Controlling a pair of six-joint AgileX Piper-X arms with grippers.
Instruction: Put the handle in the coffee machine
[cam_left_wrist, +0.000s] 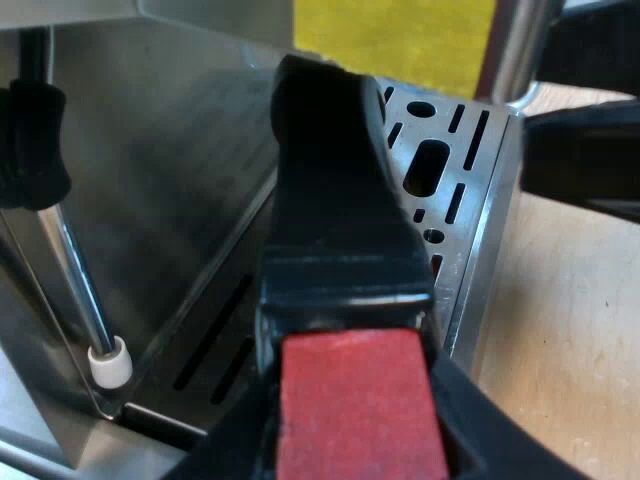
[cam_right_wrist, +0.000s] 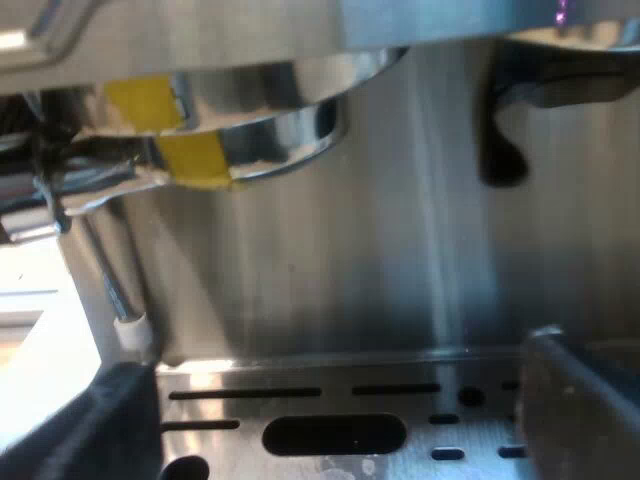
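Fingers (cam_left_wrist: 495, 440) of my left gripper (cam_left_wrist: 355, 435) are clamped on the handle (cam_left_wrist: 335, 200) at its red end (cam_left_wrist: 360, 400), and the handle runs toward twelve o'clock over the drip tray (cam_left_wrist: 470, 170) of the espresso machine (cam_left_wrist: 150, 150). My right gripper (cam_right_wrist: 335, 420) stands apart and empty above that tray, with the brew head (cam_right_wrist: 260, 110) at twelve o'clock.

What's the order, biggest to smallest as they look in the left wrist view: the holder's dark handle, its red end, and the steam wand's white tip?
1. dark handle
2. red end
3. white tip, far smallest
Handle and red end are nearest the camera, so their lead is exaggerated.
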